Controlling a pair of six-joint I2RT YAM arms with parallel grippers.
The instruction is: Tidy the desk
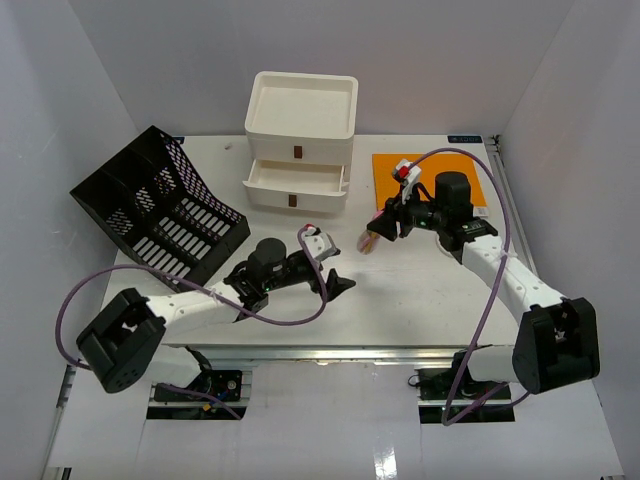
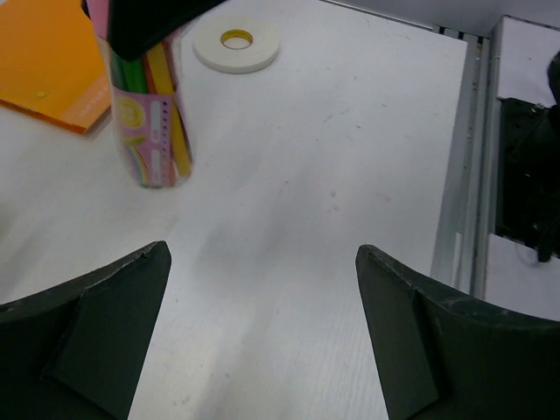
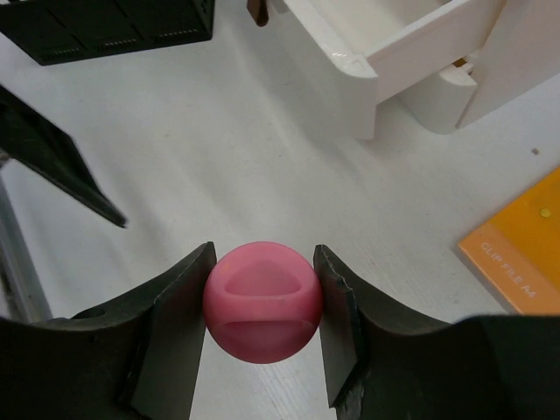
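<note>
The desk (image 1: pixel 420 290) is a white tabletop with a metal rail at the front. My right gripper (image 1: pixel 385 222) is shut on the pink round cap (image 3: pixel 262 302) of a clear tube of coloured pens (image 1: pixel 368 238). The tube stands tilted, its bottom clear of the desk surface. In the left wrist view the tube (image 2: pixel 150 122) is at the upper left. My left gripper (image 1: pixel 335 283) is open and empty, well above the desk centre, a short way left of and nearer than the tube, with bare desk between its fingers (image 2: pixel 114 306).
A white drawer box (image 1: pixel 300 110) stands at the back, its middle drawer (image 1: pixel 295 180) pulled open. A black mesh rack (image 1: pixel 160 205) lies at the left. An orange clip file (image 1: pixel 430 175) lies at the back right. A white tape roll (image 2: pixel 236 42) lies beyond the tube.
</note>
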